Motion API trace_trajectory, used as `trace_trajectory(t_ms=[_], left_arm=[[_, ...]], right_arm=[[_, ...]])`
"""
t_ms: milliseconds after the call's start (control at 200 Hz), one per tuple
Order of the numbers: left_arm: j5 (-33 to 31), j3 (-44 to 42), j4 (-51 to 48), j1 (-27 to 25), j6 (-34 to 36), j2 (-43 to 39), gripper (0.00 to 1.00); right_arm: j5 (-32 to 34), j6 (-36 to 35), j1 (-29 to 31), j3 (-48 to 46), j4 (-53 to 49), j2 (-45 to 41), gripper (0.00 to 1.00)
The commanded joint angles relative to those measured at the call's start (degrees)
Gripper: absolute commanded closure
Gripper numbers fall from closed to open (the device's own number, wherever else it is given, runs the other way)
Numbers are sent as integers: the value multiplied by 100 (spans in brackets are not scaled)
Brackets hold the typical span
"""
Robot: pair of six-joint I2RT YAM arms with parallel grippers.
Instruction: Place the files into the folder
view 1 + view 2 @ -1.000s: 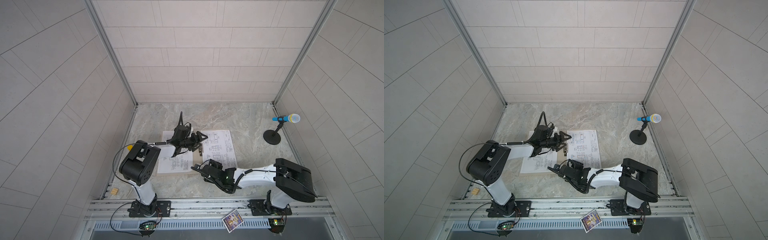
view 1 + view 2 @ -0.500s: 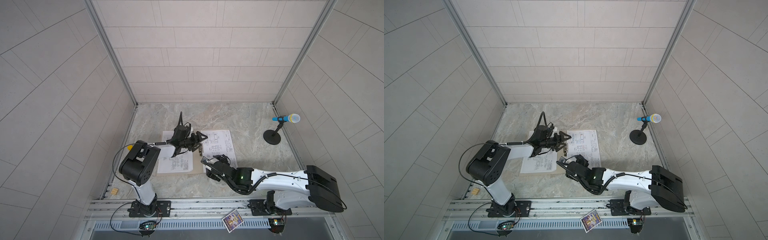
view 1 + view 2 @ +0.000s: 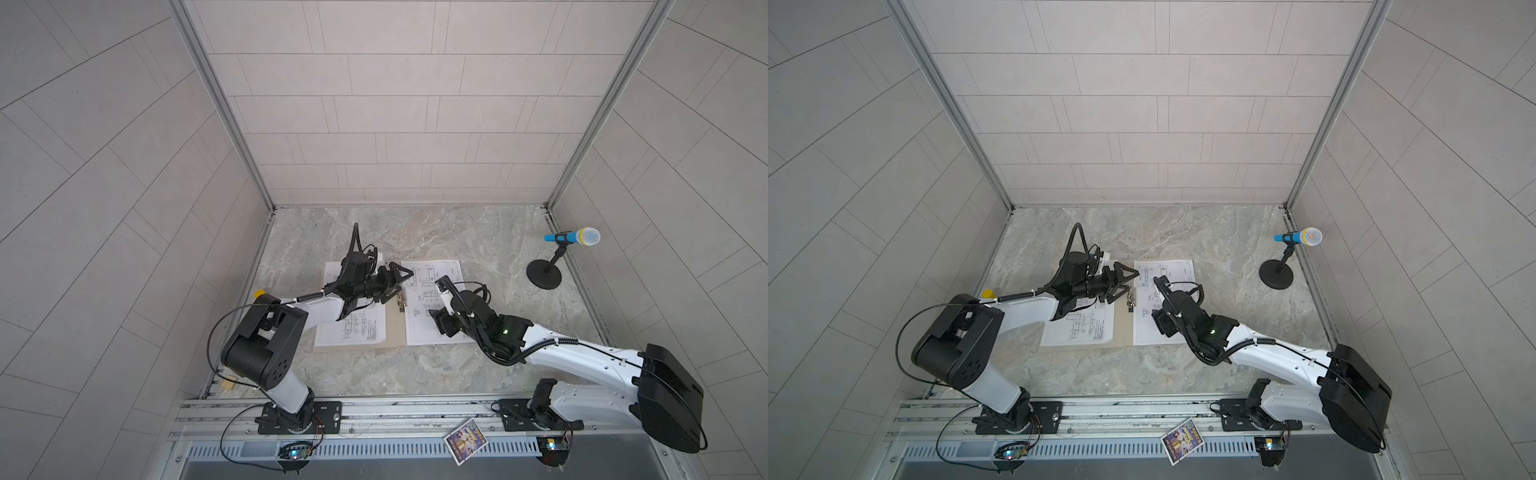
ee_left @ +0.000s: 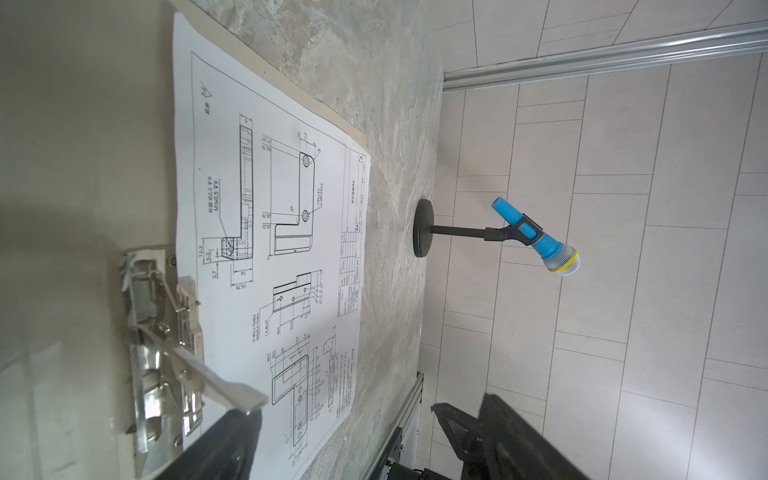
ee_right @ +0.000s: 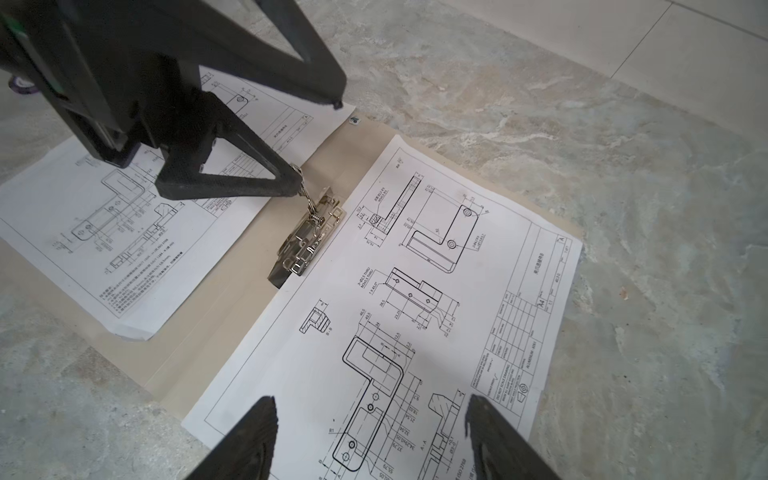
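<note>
Nearest you, at the lower middle of a top view, the small colourful picture card (image 3: pixel 466 441) lies on the front rail, off the work and no part of it.

Above it in the frame, on the grey marbled tabletop (image 3: pixel 415 365), your right gripper (image 5: pixel 370 424) hangs with jaws spread over the near end of a white sheet of black line drawings (image 5: pixel 436 291). It grasps nothing; whether its tips touch the paper I cannot tell. I judge it sits there to nudge that sheet toward the spine.

The sheet lies on the right half of the flat tan cardboard folder (image 5: pixel 199 345), open at mid-frame. A second drawing sheet (image 5: pixel 62 199) lies on its left half.

At the spine, the small silver metal clip (image 5: pixel 309 241) has its lever raised. Your left gripper (image 5: pixel 316 143), jaws wide, rests one fingertip against the lever's top, clasping nothing, apparently to keep the clip open for paper.

Farthest, at the right, the blue microphone on a black round stand (image 3: pixel 573 237) stands well apart.
</note>
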Motion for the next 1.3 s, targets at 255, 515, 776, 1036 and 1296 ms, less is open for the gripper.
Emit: trace_trajectory(t_ms=[255,515,776,1036,1296], left_arm=[[-426,-257,-1541,75,651,-1671,11],[-340,-13,-1693,616,938,-1272,13],[-37,1344,-3011,797,2183,278,53],[-224,1540,-3095,675,2140,885,61],[-331,1670,-3102,393,2073,1306,68]], right_arm=[[-1155,1327,-480,754,-17,652,35],[-2044,2074,-564,1309,216,1461,41],[-2910,2965,-577,1852,336,2321,56],[-2965,3183,-617,2263,-96,2672,59],[-3116,3189,-791,2205,-133,2687,59]])
